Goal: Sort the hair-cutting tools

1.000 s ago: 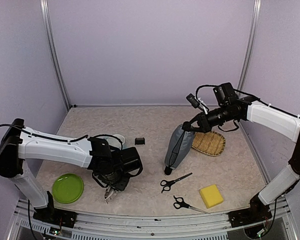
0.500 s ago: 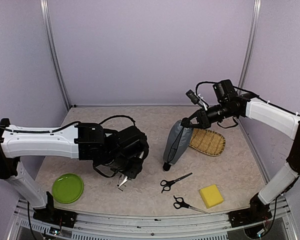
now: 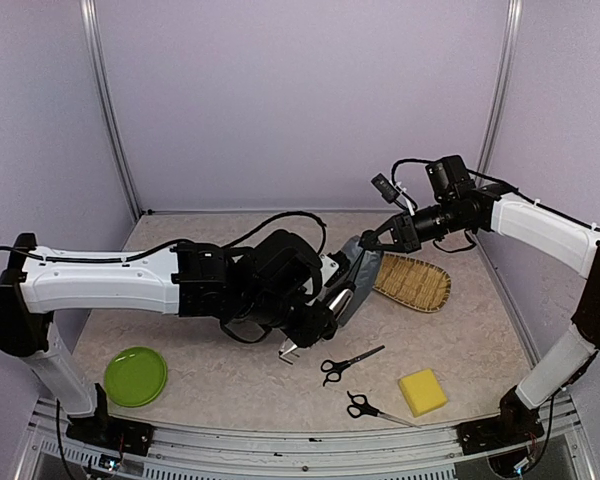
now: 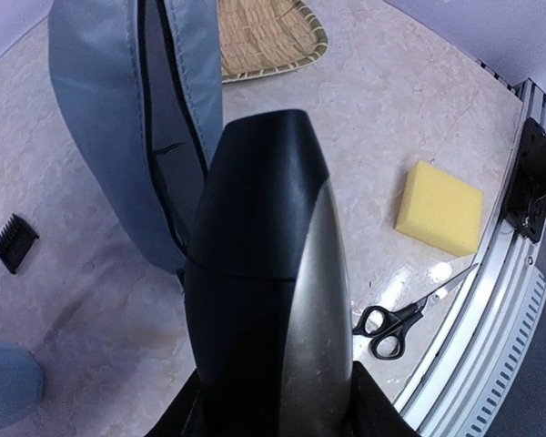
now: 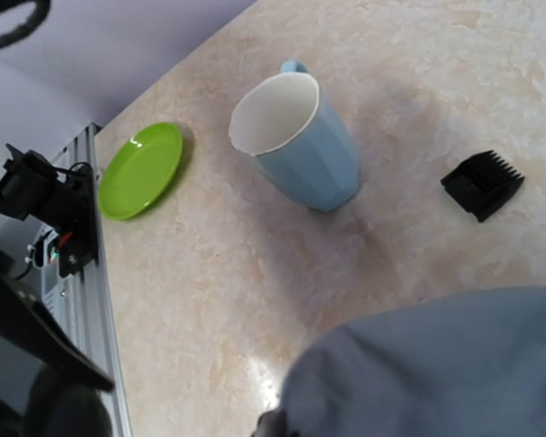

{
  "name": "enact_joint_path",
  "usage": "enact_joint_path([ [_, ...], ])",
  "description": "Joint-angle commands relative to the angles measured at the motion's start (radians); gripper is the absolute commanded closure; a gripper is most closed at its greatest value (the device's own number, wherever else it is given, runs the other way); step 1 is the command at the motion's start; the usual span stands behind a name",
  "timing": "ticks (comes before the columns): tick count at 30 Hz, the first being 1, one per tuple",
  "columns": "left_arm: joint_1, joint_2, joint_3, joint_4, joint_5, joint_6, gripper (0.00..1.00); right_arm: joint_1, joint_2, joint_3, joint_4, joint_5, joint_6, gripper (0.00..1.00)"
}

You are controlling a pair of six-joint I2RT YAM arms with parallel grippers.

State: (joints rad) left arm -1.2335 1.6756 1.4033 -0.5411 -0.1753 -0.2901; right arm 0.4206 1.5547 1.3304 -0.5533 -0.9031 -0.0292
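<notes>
My left gripper (image 3: 318,306) is shut on the black-and-silver clipper (image 4: 266,273), which hangs close beside the open zip of a grey-blue pouch (image 4: 100,109). At the pouch's top edge (image 3: 360,262) my right gripper (image 3: 378,243) is shut on the fabric, keeping it upright. Two black-handled scissors (image 3: 348,362) (image 3: 372,407) lie on the table near the front; one pair (image 4: 391,326) shows in the left wrist view. The tiny black block (image 5: 482,185) (image 4: 15,242) lies left of the pouch; the left arm hides it in the top view.
A bamboo tray (image 3: 414,284) sits behind the pouch on the right. The yellow sponge (image 3: 421,390) lies at the front right. A green plate (image 3: 135,376) is at the front left. The light-blue cup (image 5: 296,141) stands near the black block.
My left arm has swung right from beside the green plate to the pouch, carrying the clipper. The right gripper has shifted slightly with the pouch.
</notes>
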Motion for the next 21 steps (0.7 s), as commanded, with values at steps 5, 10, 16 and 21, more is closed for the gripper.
enact_joint_path([
  [5,0.059,0.039,0.011,0.187,0.096,0.080,1.00,-0.003,-0.010,0.011,0.013,-0.044,0.012,1.00],
  [10,0.098,0.087,0.030,0.194,0.120,0.058,1.00,-0.002,-0.033,-0.007,0.022,-0.081,0.015,1.00],
  [16,0.135,0.137,0.048,0.198,0.115,0.040,1.00,-0.002,-0.047,-0.032,0.028,-0.111,0.020,1.00],
  [21,0.146,0.172,0.066,0.230,0.099,0.041,1.00,0.002,-0.041,-0.049,0.023,-0.126,0.020,1.00],
])
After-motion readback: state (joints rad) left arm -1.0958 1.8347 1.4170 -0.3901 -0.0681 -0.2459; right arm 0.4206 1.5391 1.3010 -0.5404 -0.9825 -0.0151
